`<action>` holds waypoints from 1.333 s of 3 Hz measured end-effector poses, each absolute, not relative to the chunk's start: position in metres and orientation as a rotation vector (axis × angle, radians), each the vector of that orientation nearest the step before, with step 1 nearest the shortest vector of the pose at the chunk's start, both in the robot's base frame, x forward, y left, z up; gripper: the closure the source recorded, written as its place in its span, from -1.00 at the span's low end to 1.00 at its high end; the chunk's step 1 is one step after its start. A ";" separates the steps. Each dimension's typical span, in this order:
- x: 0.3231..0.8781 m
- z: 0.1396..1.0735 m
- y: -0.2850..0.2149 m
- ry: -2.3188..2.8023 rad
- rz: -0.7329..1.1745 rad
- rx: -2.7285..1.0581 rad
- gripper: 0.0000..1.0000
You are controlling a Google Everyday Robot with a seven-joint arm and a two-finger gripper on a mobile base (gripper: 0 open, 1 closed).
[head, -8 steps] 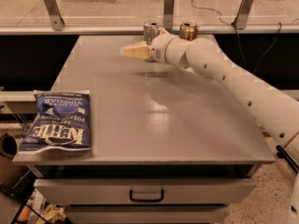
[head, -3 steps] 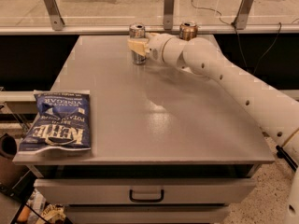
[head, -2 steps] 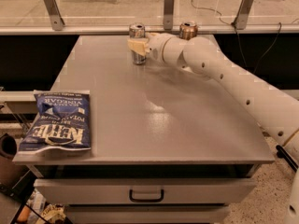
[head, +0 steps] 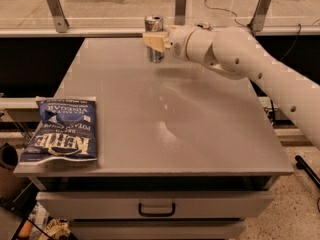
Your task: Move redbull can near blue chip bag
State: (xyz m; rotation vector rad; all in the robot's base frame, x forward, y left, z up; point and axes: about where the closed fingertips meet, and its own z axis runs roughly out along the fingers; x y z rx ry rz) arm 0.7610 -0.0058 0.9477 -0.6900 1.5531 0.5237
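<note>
1. Starting from the near side of the table (head: pixel 175 114), a drawer (head: pixel 100 204) with a dark handle (head: pixel 156 210) sits under the grey top.
2. On the near left corner of the table lies the blue chip bag (head: pixel 62 129). It is flat, and its white lettering is upside down to the camera.
3. At the far side of the table, a little left of its middle, is the redbull can (head: pixel 154 24). It is upright and well apart from the bag.
4. The gripper (head: pixel 152 40) is at the same far place of the table. Its cream fingers (head: pixel 148 40) are clamped around the middle of the can. The bottom of the can is clear of the table.
5. The white arm (head: pixel 235 49) comes from the right side of the table and crosses above its far right part.
6. At the far edge of the table a second can (head: pixel 202 25) shows only its top behind the arm.
7. Beyond the table, three metal posts (head: pixel 180 4) stand on a rail.
</note>
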 end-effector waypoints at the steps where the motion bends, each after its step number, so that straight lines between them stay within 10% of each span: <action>1: 0.729 0.968 -0.018 1.576 0.534 -0.724 1.00; 4: 0.624 0.977 0.020 1.588 0.617 -0.783 1.00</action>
